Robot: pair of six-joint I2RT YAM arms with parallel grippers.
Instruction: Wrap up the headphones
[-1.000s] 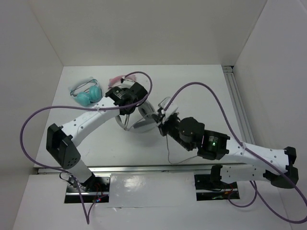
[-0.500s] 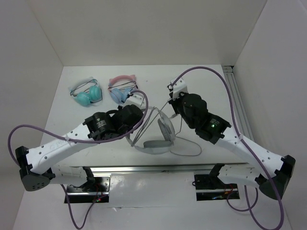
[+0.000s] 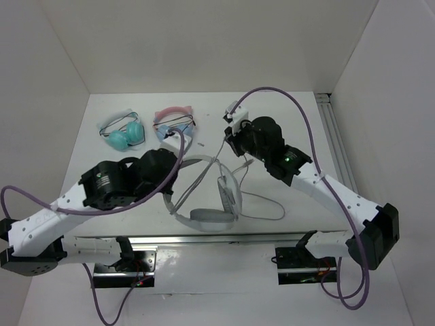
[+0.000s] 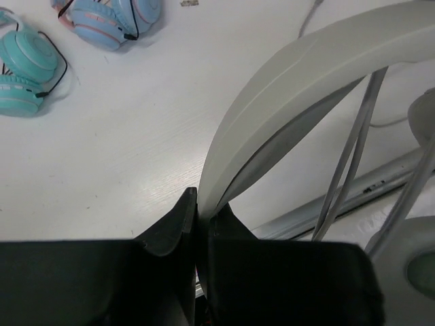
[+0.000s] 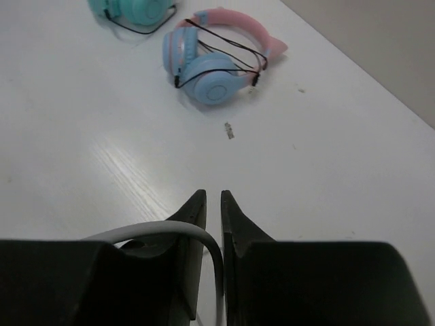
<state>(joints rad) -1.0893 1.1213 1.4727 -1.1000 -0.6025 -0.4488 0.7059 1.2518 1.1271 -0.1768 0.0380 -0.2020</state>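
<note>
The light-grey headphones (image 3: 207, 217) hang in the air above the table's front part, with both padded ear cups toward the front. My left gripper (image 3: 178, 163) is shut on their wide headband (image 4: 299, 75), which is pinched between the black fingers of that gripper (image 4: 202, 204). The thin grey cable (image 3: 265, 212) loops on the table to the right and rises to my right gripper (image 3: 231, 144). In the right wrist view the cable (image 5: 170, 227) arcs over the left finger and drops into the narrow gap of the right gripper (image 5: 213, 197), whose jaws stand slightly parted.
A teal pair of headphones (image 3: 122, 132) and a pink-banded blue pair (image 3: 171, 125) lie at the back left. A metal rail (image 3: 336, 142) runs along the right side. White walls enclose the table on three sides.
The left arm drew back toward the near left, carrying the headphones by the headband. The right gripper moved toward the far side along the cable, and its jaws parted a little.
</note>
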